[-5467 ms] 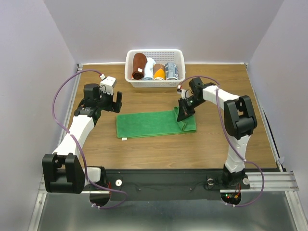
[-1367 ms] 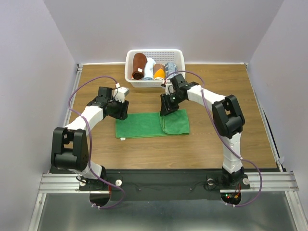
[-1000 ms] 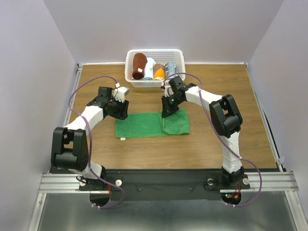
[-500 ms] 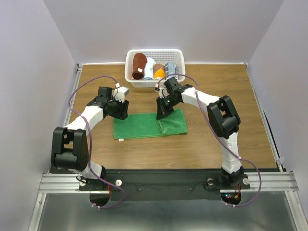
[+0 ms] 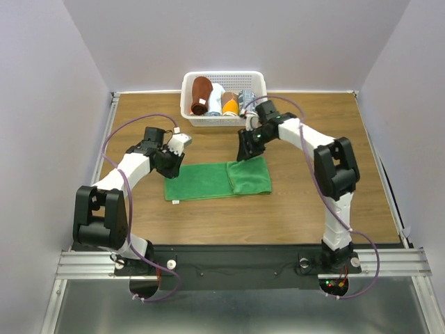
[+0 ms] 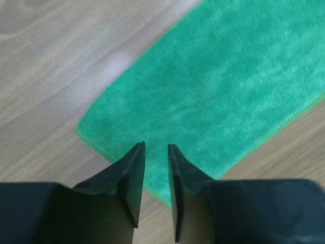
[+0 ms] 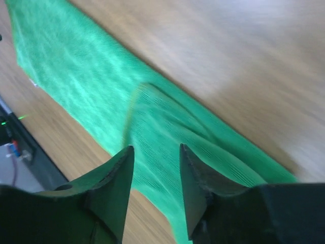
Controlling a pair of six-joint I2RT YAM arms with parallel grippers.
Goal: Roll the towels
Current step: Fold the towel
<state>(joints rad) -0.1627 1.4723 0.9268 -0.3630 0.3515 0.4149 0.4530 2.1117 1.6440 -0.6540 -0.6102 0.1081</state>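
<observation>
A green towel (image 5: 201, 182) lies flat on the wooden table, its right end folded back over itself as a double layer (image 5: 250, 177). My left gripper (image 5: 172, 164) hovers over the towel's left end. In the left wrist view its jaws (image 6: 156, 148) stand a narrow gap apart above the towel (image 6: 228, 91) with nothing between them. My right gripper (image 5: 244, 153) is at the far edge of the folded part. Its jaws (image 7: 156, 148) stand open above the folded layer (image 7: 167, 127) and hold nothing.
A white basket (image 5: 224, 120) at the back of the table holds several rolled towels, among them a brown one (image 5: 201, 94) and an orange one (image 5: 230, 103). Bare wood table (image 5: 313, 195) surrounds the green towel.
The right gripper carried the towel's right end leftward into a fold, then opened, let it go and drew back right. The left gripper's jaws have narrowed.
</observation>
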